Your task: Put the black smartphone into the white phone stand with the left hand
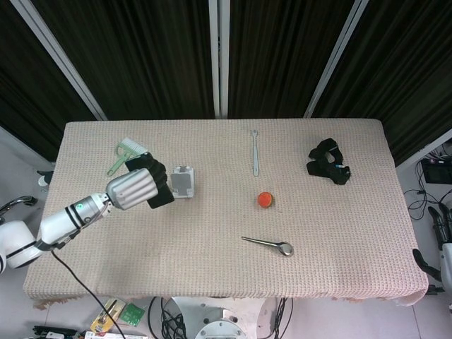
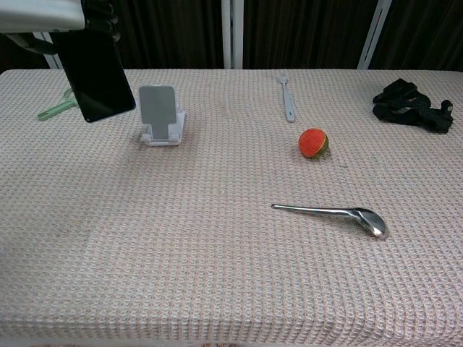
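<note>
My left hand (image 1: pixel 134 188) grips the black smartphone (image 2: pixel 94 74) by its top end and holds it up off the table, tilted, hanging just left of the white phone stand (image 2: pixel 161 115). In the head view the phone (image 1: pixel 159 192) peeks out dark under the silver fingers, close beside the stand (image 1: pixel 183 181). In the chest view the hand (image 2: pixel 51 13) shows only at the top left corner. The stand has nothing in it. My right hand (image 1: pixel 445 244) shows only at the right frame edge, off the table; its fingers are cut off by the frame.
A green brush (image 1: pixel 126 154) lies behind the left hand. A wrench (image 1: pixel 255 152) is at the back middle, an orange ball (image 1: pixel 265 200) right of the stand, a metal spoon (image 1: pixel 267 244) toward the front, and a black strap bundle (image 1: pixel 329 161) at the far right.
</note>
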